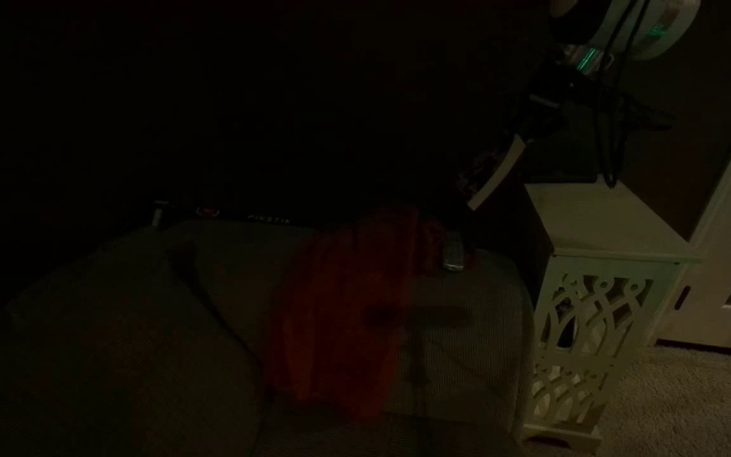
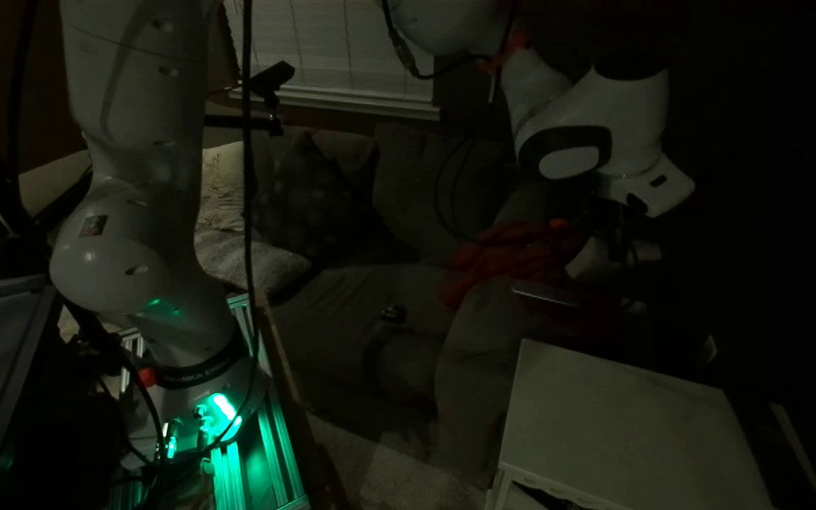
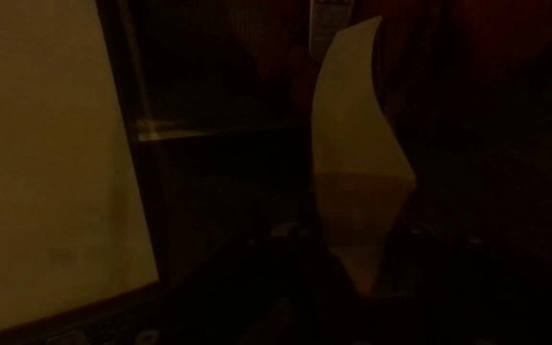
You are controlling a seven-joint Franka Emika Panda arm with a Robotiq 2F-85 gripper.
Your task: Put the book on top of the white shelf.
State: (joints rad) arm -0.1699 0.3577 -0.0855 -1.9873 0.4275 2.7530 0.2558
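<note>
One thin softcover book (image 3: 352, 134), clenched at one end by pincer (image 1: 523, 127), hangs curved in air beside white lattice-sided cabinet (image 1: 606, 222), not over its top. Likely light, floppy, perhaps slippery; hold near spine probably steadier. Spine side unclear.

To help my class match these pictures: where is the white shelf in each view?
In an exterior view, the white shelf stands at the right.
In an exterior view, the white shelf is at lower right.
In the wrist view, the white shelf lines the left edge.
Landmark in all three: the grey remote.
</note>
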